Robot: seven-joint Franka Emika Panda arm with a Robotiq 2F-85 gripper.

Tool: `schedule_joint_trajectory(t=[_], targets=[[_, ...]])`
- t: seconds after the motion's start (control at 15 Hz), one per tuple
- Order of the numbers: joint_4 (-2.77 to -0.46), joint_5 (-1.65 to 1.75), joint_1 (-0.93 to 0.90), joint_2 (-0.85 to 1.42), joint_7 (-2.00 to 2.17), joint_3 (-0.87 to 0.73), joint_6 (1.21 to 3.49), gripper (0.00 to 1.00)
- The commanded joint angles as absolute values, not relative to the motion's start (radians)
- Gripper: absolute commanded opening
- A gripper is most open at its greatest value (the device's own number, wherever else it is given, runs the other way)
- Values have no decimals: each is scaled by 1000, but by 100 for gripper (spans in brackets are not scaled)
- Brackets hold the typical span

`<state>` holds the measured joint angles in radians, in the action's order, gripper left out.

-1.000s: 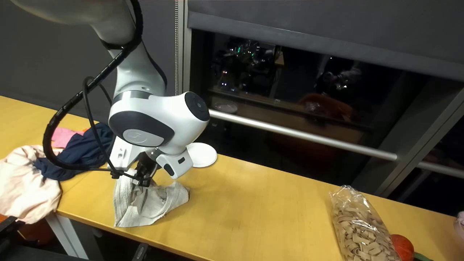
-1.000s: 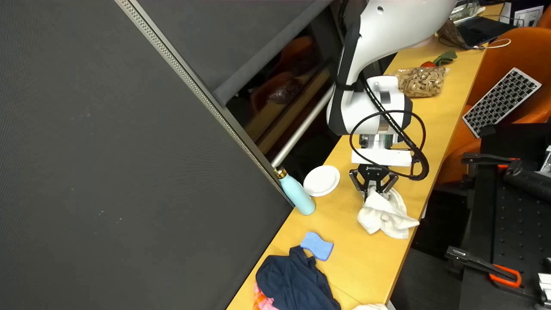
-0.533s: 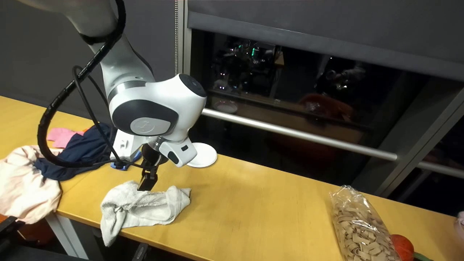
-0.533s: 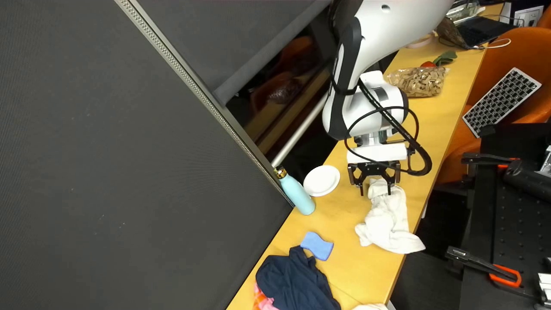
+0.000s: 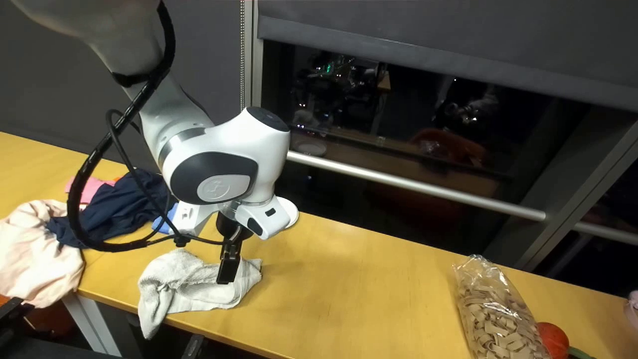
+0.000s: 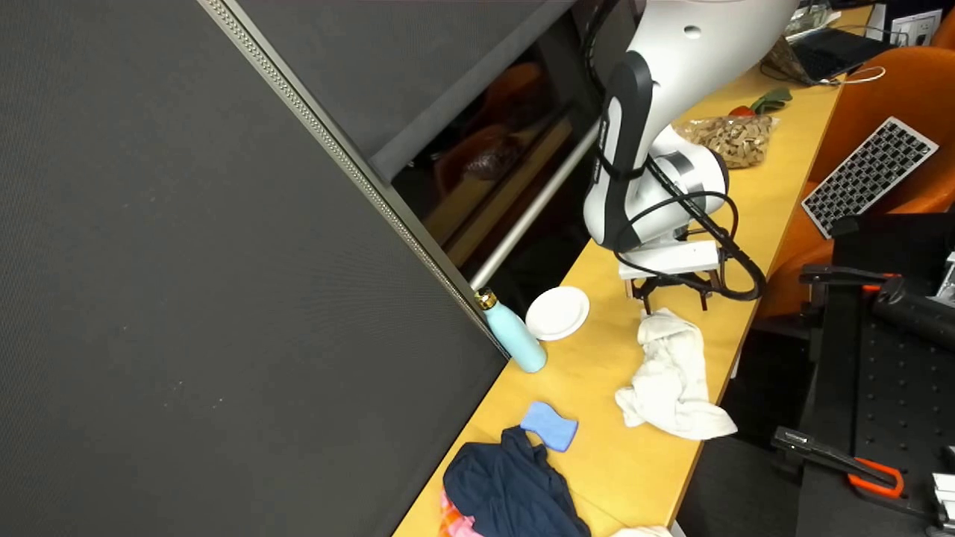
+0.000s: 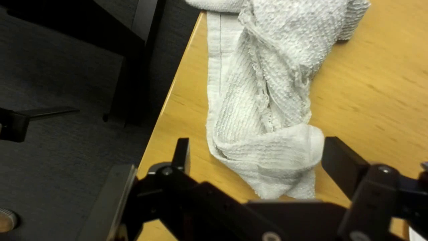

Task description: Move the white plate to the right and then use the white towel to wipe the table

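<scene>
One white terry towel point(image 7: 284, 87) toward wrist-view 12 o'clock | gripper point(image 7: 256, 151) wide, empty | likely grasping: centre, lower gently, pinch deep

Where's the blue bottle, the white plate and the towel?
Blue bottle point(image 6: 515, 340), in an exterior view: its body.
White plate point(image 6: 557, 313), in an exterior view: its flat middle.
White towel point(image 7: 267, 103), in the wrist view: its folded middle.

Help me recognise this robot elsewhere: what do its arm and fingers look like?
Its rounded white arm has charcoal panels, one with a light-grey oval badge bearing a faint emblem, plus a silvery band. A thick black cable loops alongside. The blocky, flat-sided black fingers sit on jointed black linkages.
</scene>
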<state>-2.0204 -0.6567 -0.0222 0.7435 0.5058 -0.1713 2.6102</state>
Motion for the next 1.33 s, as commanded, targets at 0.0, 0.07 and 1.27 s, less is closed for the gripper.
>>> schedule_joint_trajectory(t=[0.0, 0.07, 1.27], targets=[[-2005, -622, -40, 818, 551, -147, 2721, 100], [-1993, -617, -46, 844, 556, -146, 2746, 100], [-1814, -583, -112, 1074, 647, -106, 2883, 0]])
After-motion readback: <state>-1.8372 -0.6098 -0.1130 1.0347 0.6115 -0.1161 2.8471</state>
